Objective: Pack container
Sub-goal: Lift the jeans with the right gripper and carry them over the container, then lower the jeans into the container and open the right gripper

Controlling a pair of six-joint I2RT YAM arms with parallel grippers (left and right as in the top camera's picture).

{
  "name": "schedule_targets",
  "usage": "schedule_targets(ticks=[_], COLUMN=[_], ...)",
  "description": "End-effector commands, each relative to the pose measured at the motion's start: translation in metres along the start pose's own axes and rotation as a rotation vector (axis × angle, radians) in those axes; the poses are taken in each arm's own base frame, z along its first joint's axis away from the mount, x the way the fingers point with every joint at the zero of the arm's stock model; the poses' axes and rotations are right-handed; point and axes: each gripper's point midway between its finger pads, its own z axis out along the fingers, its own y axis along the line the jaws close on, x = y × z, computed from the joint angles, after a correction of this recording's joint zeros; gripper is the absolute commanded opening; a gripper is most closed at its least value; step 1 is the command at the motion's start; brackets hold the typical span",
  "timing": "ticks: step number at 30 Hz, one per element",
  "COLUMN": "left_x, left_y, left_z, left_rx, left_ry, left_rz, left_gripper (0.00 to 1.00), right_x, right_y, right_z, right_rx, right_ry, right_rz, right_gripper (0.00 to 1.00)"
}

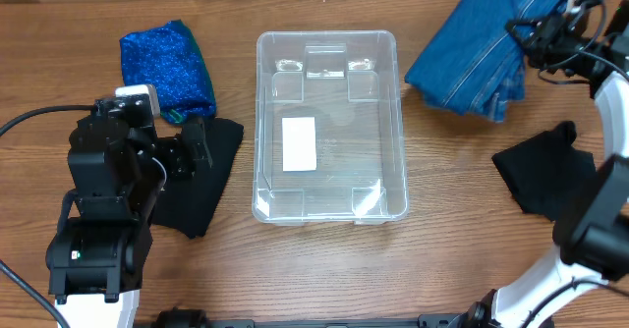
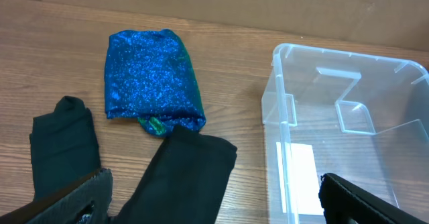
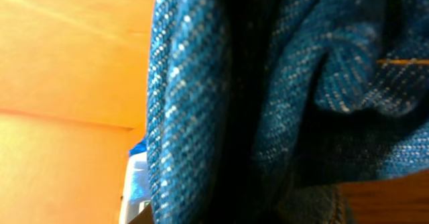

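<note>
The clear container [image 1: 258, 122] stands at the table's middle, with only a white label [image 1: 299, 143] on its base; its left wall shows in the left wrist view [image 2: 276, 83]. My left gripper [image 1: 194, 149] is open and empty, high over a black garment [image 1: 201, 195], which lies between its fingers in the left wrist view [image 2: 184, 177]. A sparkly blue folded garment [image 1: 167, 68] lies just beyond it. My right gripper [image 1: 543, 28] is at the back right, shut on folded denim jeans [image 1: 477, 53]. Denim [image 3: 268, 103] fills the right wrist view and hides the fingers.
A second black garment [image 1: 545, 176] lies at the right, beside my right arm. A cardboard wall [image 2: 268, 3] runs along the table's back edge. Bare wood [image 1: 324, 269] lies in front of the container.
</note>
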Motion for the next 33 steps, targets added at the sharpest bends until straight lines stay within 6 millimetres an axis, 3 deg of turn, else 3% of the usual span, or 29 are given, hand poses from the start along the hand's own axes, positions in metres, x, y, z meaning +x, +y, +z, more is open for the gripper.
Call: schedule_targets(ticks=[1,9,13,17,20,21,27,33], left_x=[-0.012,-0.014,-0.014,-0.014,-0.014,-0.014,-0.014,-0.014], left_y=[-0.004,-0.004,-0.004,-0.004,-0.004,-0.004,-0.004,-0.004], left_z=[-0.005,-0.005,-0.005,-0.005,-0.005,-0.005,-0.005,-0.005], left_rx=[0.013,0.011,0.011,0.012,0.012,0.012,0.012,0.011], left_ry=[-0.035,-0.043,-0.043,-0.043,-0.043,-0.043,-0.043,-0.043], left_rz=[0.020,0.020,0.020,0.020,0.020,0.020,0.021,0.046], left_gripper=[1.00,1.00,1.00,1.00,1.00,1.00,1.00,1.00], right_x=[-0.014,0.032,0.064,0.106,0.139,0.155,0.208,0.234], right_y=[0.142,0.249,0.285,0.310,0.321,0.320,0.312,0.288], right_z=[-0.065,-0.114,-0.131,-0.134,-0.125,-0.112,-0.060,-0.006], right_rx=[-0.249,-0.365,-0.395,-0.440,-0.480,-0.456,-0.371,-0.272], right_ry=[-0.054,-0.048,-0.022,0.062,0.157,0.210,0.385,0.499], right_rz=[-0.283,-0.450,-0.483,-0.489,-0.493,-0.478,-0.509,-0.486], right_gripper=[0.16,0.16,0.16,0.15,0.15,0.15,0.14,0.11])
